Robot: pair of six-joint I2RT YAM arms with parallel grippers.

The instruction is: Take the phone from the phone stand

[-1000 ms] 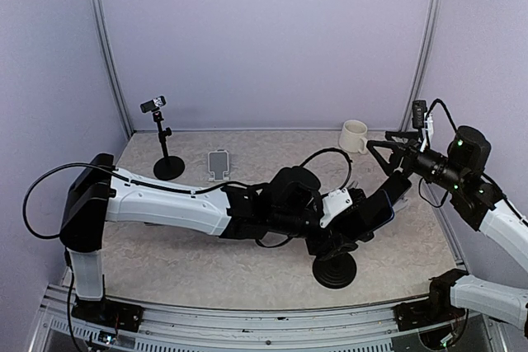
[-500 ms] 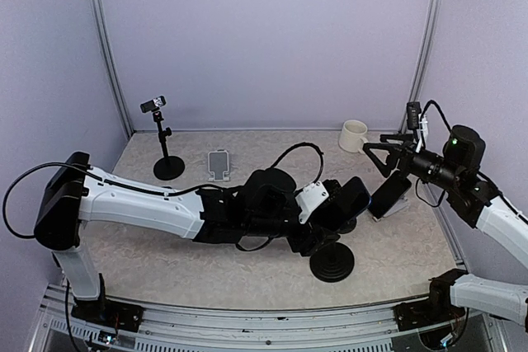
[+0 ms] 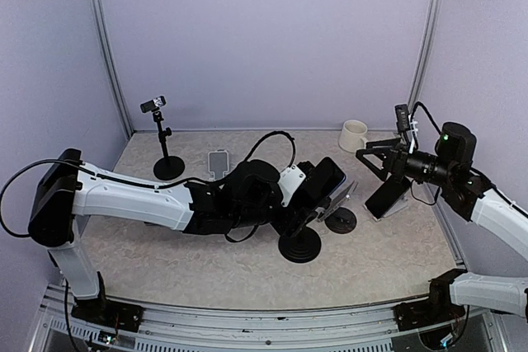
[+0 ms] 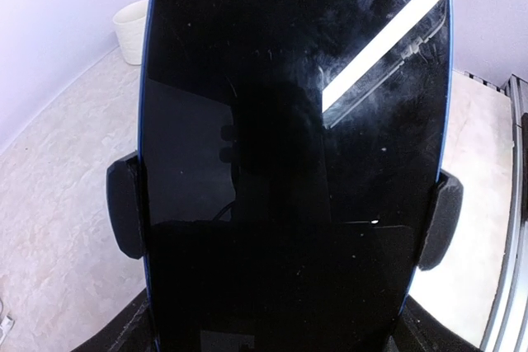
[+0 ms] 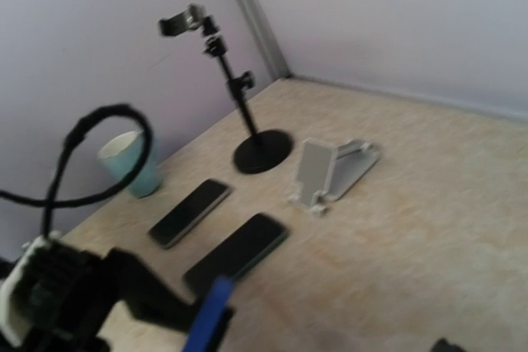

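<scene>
Left gripper (image 3: 319, 190) is clamped across the phone (image 4: 289, 121). Right gripper (image 3: 368, 163) is spread wide just above a second phone (image 3: 384, 197). Mug (image 3: 353, 134) at the back, can't see inside.

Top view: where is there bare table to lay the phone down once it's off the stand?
Bare: the front strip between the left arm and the near edge, and the front-right patch between the black stand base and the right arm. Crowded: mid-table, around the phone and right hand.

Left gripper (image 3: 302, 204) with fingers clamped on a dark phone (image 3: 330, 177) just behind the black round-based phone stand (image 3: 299, 246), right gripper (image 3: 366, 162) with fingers spread well right of it, white mug (image 3: 353, 135) far behind
</scene>
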